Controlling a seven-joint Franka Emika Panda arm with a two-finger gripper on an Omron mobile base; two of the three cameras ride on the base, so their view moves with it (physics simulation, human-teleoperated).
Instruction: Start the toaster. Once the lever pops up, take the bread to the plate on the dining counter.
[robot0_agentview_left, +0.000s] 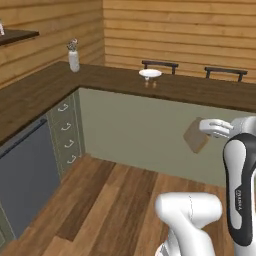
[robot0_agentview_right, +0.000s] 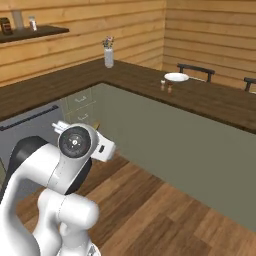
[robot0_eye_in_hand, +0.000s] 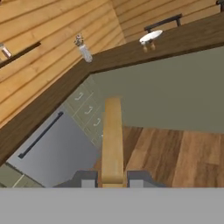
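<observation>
Wood-plank walls close the back of every view, and below them the dining counter (robot0_agentview_left: 200, 92) runs as a long dark slab across the upper half of the left base frame, its pale grey-green front dropping to the plank floor. In the right base view the same counter (robot0_agentview_right: 215, 102) crosses from upper centre to the right edge. A second stretch of dark worktop (robot0_agentview_left: 30, 95) meets it at the corner on the left of the left base frame, over green drawers (robot0_agentview_left: 65, 132) and a grey appliance front (robot0_agentview_left: 27, 180).

Two dark chair backs (robot0_agentview_left: 160, 65) stand behind the counter near the top of that frame. A white vase (robot0_agentview_left: 73, 60) sits at the corner, upper left.

The plate (robot0_agentview_left: 150, 74) rests on the counter at upper centre, with two small shakers just beside it; it also shows at the top right of the hand view (robot0_eye_in_hand: 151, 36).

The gripper (robot0_eye_in_hand: 112, 179) is closed narrow on the bread (robot0_eye_in_hand: 112, 140), seen edge-on as a tan strip between the finger tips. In the left base view the slice (robot0_agentview_left: 196, 136) hangs at right of centre, against the counter's front, well apart from the plate.
</observation>
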